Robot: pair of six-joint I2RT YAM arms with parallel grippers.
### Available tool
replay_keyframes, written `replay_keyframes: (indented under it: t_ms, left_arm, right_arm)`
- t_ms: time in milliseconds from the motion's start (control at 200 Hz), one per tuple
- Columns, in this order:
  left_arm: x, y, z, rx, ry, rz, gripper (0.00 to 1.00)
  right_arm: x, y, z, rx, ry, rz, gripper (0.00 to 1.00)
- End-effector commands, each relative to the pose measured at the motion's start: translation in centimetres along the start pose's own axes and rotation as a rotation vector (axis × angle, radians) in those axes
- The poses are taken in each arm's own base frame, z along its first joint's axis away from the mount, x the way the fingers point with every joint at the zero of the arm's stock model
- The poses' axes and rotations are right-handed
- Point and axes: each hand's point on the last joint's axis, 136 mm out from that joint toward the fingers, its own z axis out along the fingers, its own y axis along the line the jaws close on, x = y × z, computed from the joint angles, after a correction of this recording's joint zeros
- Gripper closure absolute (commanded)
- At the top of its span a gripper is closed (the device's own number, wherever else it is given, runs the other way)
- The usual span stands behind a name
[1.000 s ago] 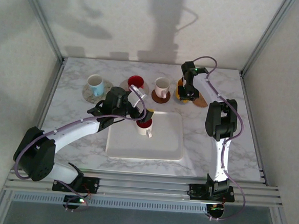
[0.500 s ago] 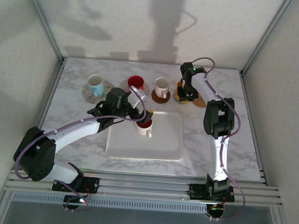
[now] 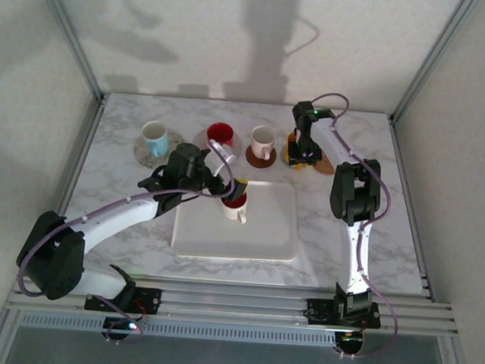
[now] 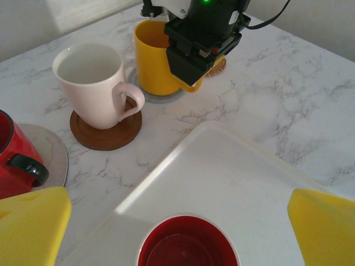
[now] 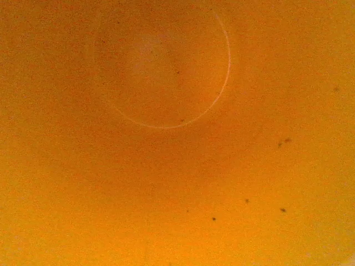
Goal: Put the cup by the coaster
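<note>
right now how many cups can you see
5. Four in the back row, left to right: white-and-blue cup, red cup, pale cup, yellow cup. The fifth, a red-lined cup, sits on the tray. Others may be hidden.

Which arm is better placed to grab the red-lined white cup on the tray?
Left: the left hand, open, is above the red-lined white cup on the white tray; the right hand is at the yellow mug.

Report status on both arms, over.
Left tool open, above red-lined white cup on white tray. Right tool at yellow cup on grey coaster, grip unclear. Pink cup close beside it.
</note>
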Motion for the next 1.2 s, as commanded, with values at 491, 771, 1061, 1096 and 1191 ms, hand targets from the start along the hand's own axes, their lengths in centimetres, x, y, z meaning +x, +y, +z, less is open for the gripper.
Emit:
replay_keyframes:
  t_ms: [491,771,1061,1096,1191]
  left_arm:
    - [-3.1,-0.3,-3.4,-0.020,-0.065,0.045,0.00]
    - [-5.6,-0.7,-7.0,-0.056,-0.121,0.047,0.00]
    - [-4.6,-1.1,-12.1,-0.122,-0.075,0.047,0.00]
    - [-4.2,-1.3,-12.7,-0.123,-0.066,0.047,0.00]
    - [-3.2,-1.6,-13.9,-0.129,-0.049,0.039,0.00]
  right_arm:
    - [1.7,0.0,-9.7,-0.081,-0.138,0.054,0.18]
    - [4.1,2.2,-15.4,-0.145,-0.235,-0.009,0.01]
    - [8.9,4.9,-19.0,-0.200,-0.262,-0.127,0.01]
    - [9.5,5.2,-19.1,-0.206,-0.259,-0.135,0.01]
    - [11.2,6.0,-19.3,-0.223,-0.256,-0.157,0.01]
